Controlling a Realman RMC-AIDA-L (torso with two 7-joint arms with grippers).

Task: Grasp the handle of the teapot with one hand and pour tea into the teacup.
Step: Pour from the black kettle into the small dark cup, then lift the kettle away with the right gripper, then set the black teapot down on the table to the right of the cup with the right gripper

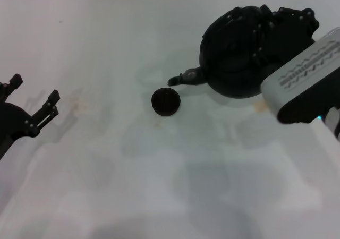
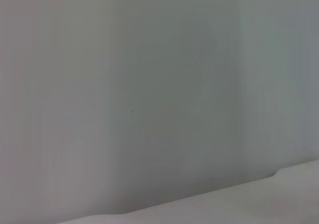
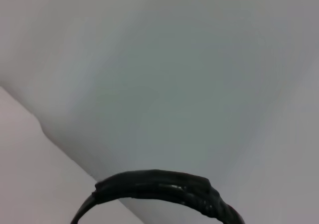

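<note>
A white tabletop [image 1: 106,159] fills the foreground of the head view, with the left end effector [image 1: 33,102] at its far left edge, its two dark fingers [image 1: 50,103] spread apart and holding nothing. Near the centre sits the teacup [image 1: 166,101], a small dark round cup resting upright on the surface. Just beyond it, the black spout [image 1: 183,78] of the teapot [image 1: 234,63] points toward the cup but stays apart from it. The bulbous black pot stands at the upper right, where the right end effector [image 1: 284,24] is at its top; whether it is closed cannot be told. The right wrist view shows the ribbed black handle [image 3: 159,186] arching close beneath the camera
</note>
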